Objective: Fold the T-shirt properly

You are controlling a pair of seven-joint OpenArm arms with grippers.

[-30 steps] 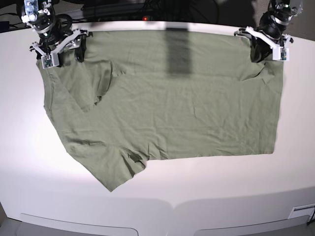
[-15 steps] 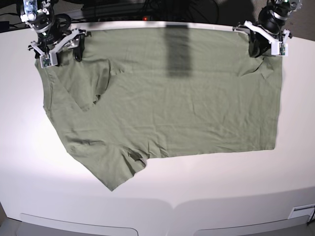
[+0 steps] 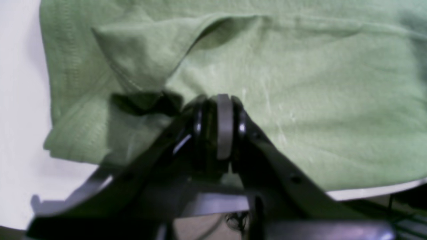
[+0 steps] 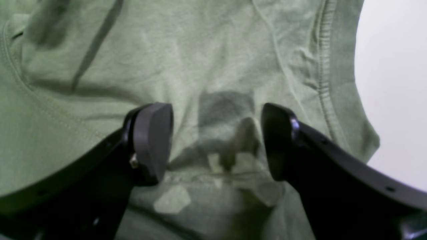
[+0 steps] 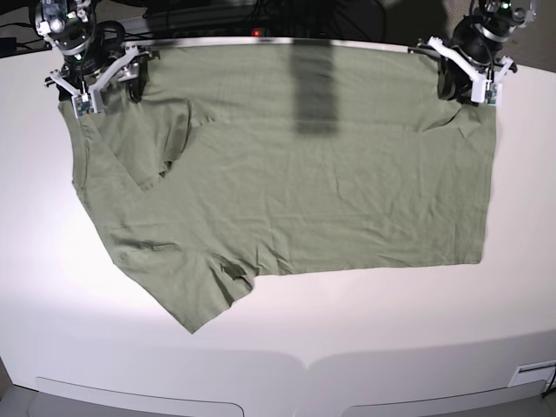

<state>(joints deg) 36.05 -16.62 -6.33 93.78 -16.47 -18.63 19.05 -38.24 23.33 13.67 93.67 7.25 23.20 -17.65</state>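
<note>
White table fills the base view, curved front edge, dark clutter and cables behind the far edge. T-shirt lies spread flat across the far half of it, sage green, lightly wrinkled all over.

Far left corner: right gripper sits over the shirt's edge near the shoulder and sleeve area. Jaws stand wide apart. Right wrist view confirms it: both black pads are spread, with bare fabric showing between them and nothing pinched. A stitched hem runs down the right of that view, table beyond it.

Just right of that gripper, a sleeve is folded back onto the body, making a darker flap. Lower left, the other sleeve sticks out toward the front edge as a point. A dark vertical shadow band crosses the shirt top centre.

Far right corner: left gripper is raised over the shirt's far right corner. In the left wrist view the jaws are closed together, and a fold of fabric bunches up right at the tips. Can't tell if cloth is really clamped there.

Right edge of the shirt runs straight toward the front; bottom edge lies straight too.
</note>
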